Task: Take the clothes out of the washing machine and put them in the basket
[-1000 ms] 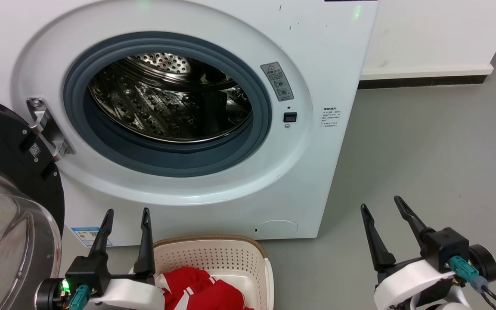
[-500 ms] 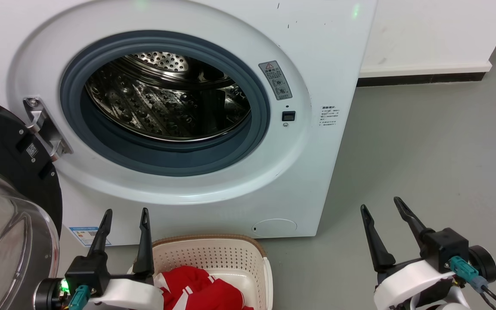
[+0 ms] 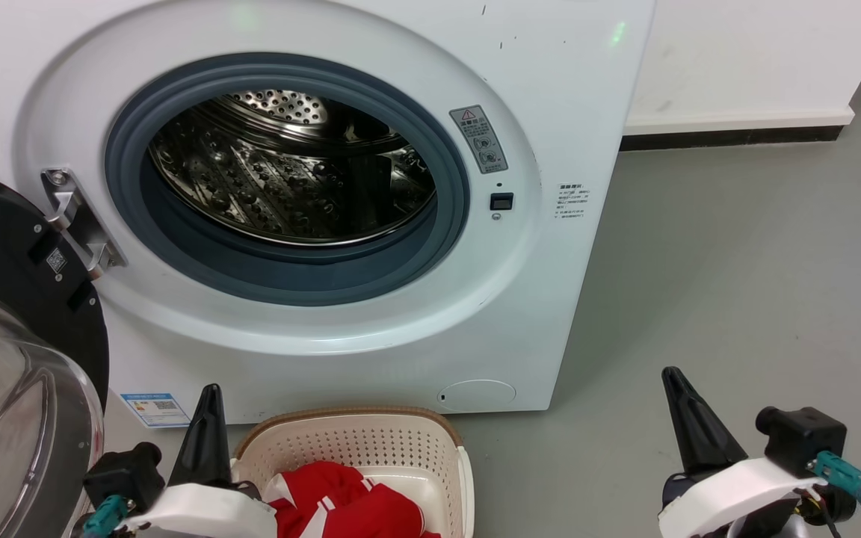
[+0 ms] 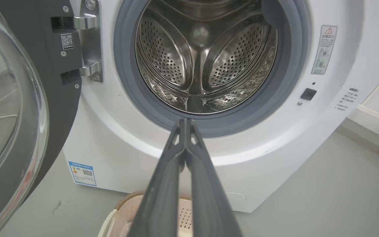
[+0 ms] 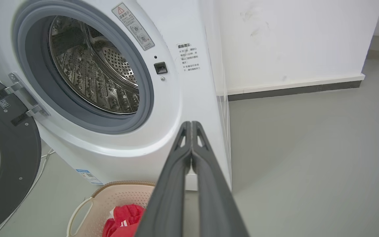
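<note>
Bright red soft garments with white stripes (image 3: 341,504) lie in cream perforated plastic basket (image 3: 371,418), just beside left end effector (image 3: 208,411), toward robot's right. Right end effector (image 3: 683,403) well apart. Both end effectors pressed together, holding nothing. Perforated steel drum (image 3: 288,179) of large white front-loading washing machine (image 3: 550,112) ahead shows no fabric. Unloading likely finished.

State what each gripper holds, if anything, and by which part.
Nothing is held. The left gripper and the right gripper are both shut, gripping nothing; the clothes lie in the basket.
</note>
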Controlling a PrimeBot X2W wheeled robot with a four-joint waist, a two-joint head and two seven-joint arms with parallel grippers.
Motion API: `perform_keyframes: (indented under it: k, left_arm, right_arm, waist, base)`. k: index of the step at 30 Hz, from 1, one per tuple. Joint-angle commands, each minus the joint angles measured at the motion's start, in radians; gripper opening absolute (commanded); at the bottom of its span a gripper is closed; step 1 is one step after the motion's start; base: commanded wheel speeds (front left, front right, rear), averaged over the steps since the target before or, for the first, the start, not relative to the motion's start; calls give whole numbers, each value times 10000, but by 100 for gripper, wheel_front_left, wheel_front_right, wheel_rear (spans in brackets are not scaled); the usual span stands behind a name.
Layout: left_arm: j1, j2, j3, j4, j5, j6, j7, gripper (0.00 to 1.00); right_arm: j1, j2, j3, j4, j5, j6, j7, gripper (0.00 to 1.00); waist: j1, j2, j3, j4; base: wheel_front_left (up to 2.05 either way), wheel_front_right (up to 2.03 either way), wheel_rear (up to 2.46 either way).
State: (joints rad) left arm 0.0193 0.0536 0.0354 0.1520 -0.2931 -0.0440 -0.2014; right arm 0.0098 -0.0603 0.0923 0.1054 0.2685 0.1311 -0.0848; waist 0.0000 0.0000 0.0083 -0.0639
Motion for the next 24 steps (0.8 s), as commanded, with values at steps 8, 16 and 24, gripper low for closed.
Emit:
perform_keyframes:
  k: [8, 16, 24]
  left_arm:
    - [-371, 26, 79, -53, -1834, -143, 383, 0]
    - [-488, 20, 165, 61, -3328, -243, 736, 0]
    - [-605, 14, 240, 162, -4532, -321, 1029, 0]
  right_arm:
    - [-430, -154, -136, 84, 2009, 1, 152, 0]
    - [-534, -218, -261, 247, 3622, 0, 292, 0]
    - [-618, -258, -379, 376, 4908, -1, 415, 0]
  waist:
    - [0, 0, -4, 50]
    - [0, 0, -8, 100]
    - [0, 0, -12, 145]
  base:
    - [0, 0, 0]
    - [0, 0, 0]
    - [0, 0, 0]
